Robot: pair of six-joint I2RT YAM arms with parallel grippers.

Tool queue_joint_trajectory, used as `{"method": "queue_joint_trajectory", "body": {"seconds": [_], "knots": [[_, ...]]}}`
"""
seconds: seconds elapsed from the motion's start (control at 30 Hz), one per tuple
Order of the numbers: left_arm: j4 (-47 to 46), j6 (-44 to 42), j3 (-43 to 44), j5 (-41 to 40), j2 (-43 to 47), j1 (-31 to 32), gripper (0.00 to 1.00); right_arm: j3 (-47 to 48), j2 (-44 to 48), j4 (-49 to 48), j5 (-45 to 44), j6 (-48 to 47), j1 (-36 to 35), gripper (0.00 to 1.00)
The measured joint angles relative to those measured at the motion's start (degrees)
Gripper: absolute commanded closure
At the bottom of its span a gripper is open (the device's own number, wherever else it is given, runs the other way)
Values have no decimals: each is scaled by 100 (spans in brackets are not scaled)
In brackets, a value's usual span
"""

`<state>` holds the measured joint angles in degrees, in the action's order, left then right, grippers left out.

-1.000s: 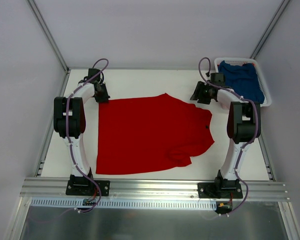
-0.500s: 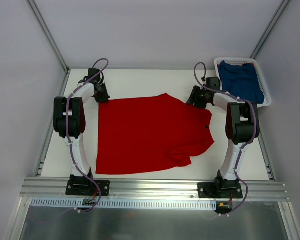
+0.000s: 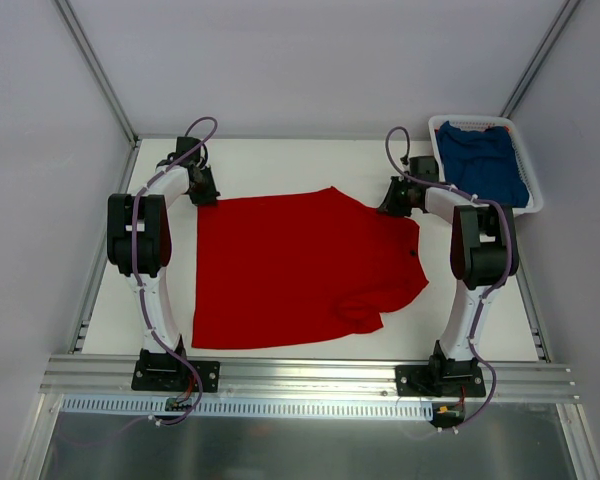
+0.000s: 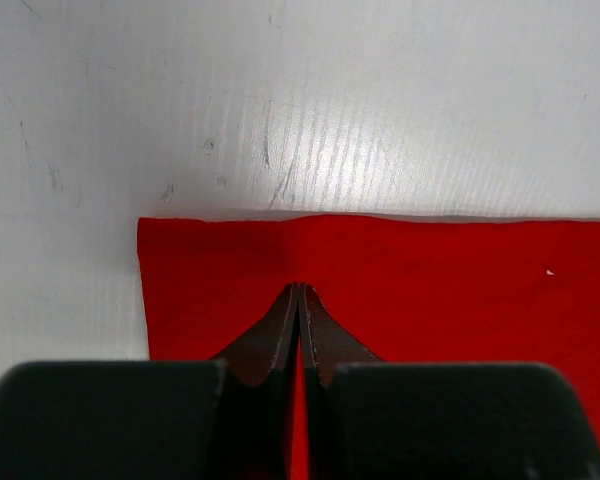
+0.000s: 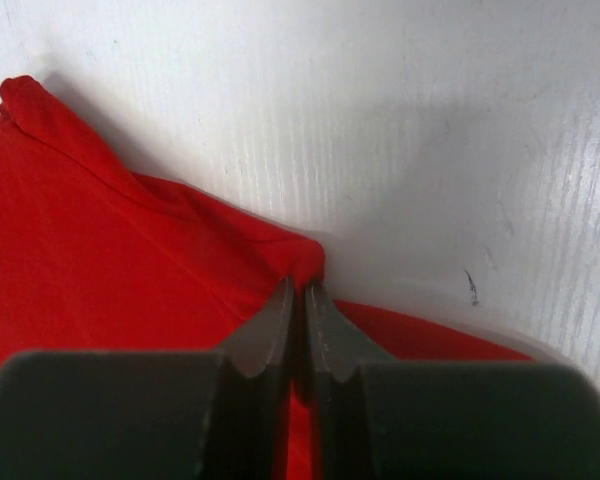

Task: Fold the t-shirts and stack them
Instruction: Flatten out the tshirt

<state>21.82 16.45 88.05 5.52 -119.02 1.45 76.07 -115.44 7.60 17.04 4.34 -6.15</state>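
Red cloth covers most of the middle of the white table [image 3: 280, 160]. It is the red t-shirt [image 3: 300, 270], and it lies spread out and almost flat. Its left side is a straight edge. On its near right side a bit of cloth is folded over and looks wrinkled. The left gripper [image 4: 298, 290] sits at the far left corner of the red t-shirt. Its two dark fingers [image 4: 275, 335] are pressed tight together. They hold nothing and are just above the red cloth inside the far edge, and the cloth lies flat under the tips. A thin strip of red shows between the fingers lower down. White table shows past that edge and to the left of the corner. The right gripper [image 5: 298, 285] sits at the far right edge of the same t-shirt. Its fingers [image 5: 265, 335] are squeezed together too, with only a thin crack between them. They hold a bunched fold of red cloth right at the tips. From there a raised ridge of cloth runs off to the far left and ends in a small rolled lump. Both grippers are low down, close to the table. The blue t-shirt [image 3: 485, 165] is not on the table top. It lies crumpled inside the white basket [image 3: 470, 119], which stands in the far right corner of the table, just to the right of the right gripper. The blue t-shirt fills most of the basket.
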Motion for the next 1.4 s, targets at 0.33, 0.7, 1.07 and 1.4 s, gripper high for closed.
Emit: {"method": "queue_joint_trajectory", "body": {"seconds": [0.33, 0.7, 1.07, 1.4], "knots": [[2, -4, 0, -4, 2, 0, 100, 726, 0, 601, -503, -372, -96, 100], [2, -87, 2, -149, 31, 0, 100, 2094, -50, 1220, -1252, -807, -81, 100], [46, -109, 485, -302, 17, -7, 89, 2981, -702, 1670, -1482, -890, 76, 100], [50, -101, 610, -271, -173, -7, 85, 3099, -1067, 1766, -1480, -883, 68, 100]]}}
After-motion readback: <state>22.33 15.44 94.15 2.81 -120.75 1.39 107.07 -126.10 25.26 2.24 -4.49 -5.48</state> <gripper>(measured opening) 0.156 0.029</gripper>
